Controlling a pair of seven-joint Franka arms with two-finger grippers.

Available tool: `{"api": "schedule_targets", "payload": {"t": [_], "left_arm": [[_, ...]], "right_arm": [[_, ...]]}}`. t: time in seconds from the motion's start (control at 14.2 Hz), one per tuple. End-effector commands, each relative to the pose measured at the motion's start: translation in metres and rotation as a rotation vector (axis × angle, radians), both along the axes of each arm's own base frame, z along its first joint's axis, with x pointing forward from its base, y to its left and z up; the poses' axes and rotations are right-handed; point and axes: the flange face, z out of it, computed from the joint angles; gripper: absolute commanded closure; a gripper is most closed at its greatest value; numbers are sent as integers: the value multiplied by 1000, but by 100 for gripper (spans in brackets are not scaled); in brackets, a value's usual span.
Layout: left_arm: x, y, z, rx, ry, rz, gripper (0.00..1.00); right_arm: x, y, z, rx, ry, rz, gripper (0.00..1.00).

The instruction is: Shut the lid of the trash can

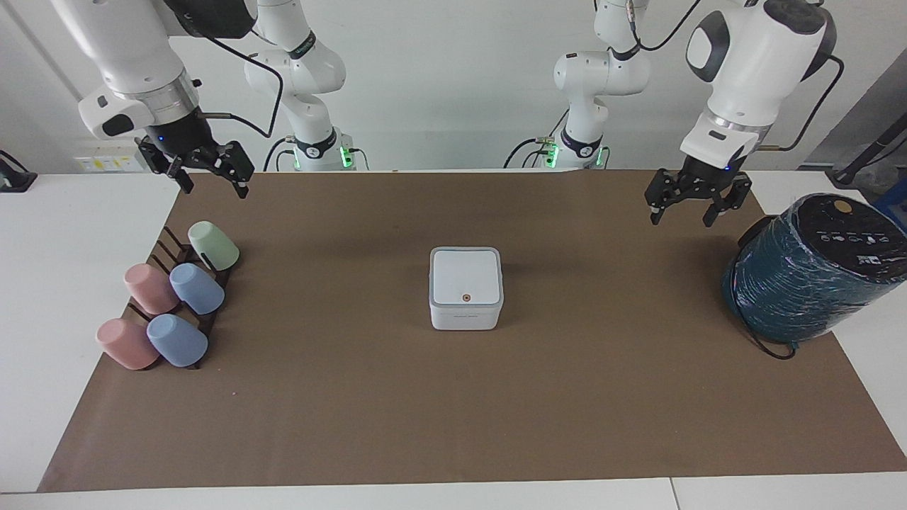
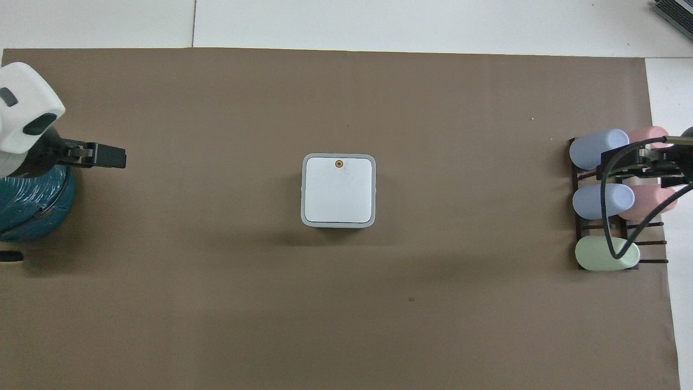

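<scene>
- The can (image 1: 466,296) sits mid-worktop on the brown mat (image 1: 453,425), well apart from both grippers.
- Its lid (image 1: 466,276) lies flat and flush with the rim, orange dot (image 1: 465,298) on the edge away from the robots; we judge it closed and the task done.
- We expect the can to be light, stiff, smooth plastic that slides easily if pushed sideways. A downward press on the lid's dot edge suits it better than any pinch.
- Our left gripper (image 1: 696,205) hangs over the mat near the teal cylinder (image 1: 808,273), fingers spread, holding nothing.
- Our right gripper (image 1: 210,177) waits above the mat's corner by the cup rack (image 1: 173,297), fingers also apart and empty.
</scene>
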Motion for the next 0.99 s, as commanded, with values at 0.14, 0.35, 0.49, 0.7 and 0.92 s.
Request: {"api": "schedule_targets", "payload": {"t": [0.14, 0.35, 0.49, 0.7, 0.92], "left_arm": [[7, 20, 32, -21, 59, -39, 0], [-11, 21, 14, -19, 107, -55, 0], [-10, 20, 14, -18, 98, -54, 0], [-12, 22, 10, -18, 107, -52, 0], [-13, 23, 10, -18, 107, -54, 0]], "right_arm": [[-6, 0, 1, 1, 1, 7, 0], [-6, 0, 1, 1, 1, 5, 0], [-6, 0, 1, 1, 1, 7, 0], [-6, 1, 1, 1, 1, 8, 0], [-6, 0, 1, 1, 1, 7, 0]]}}
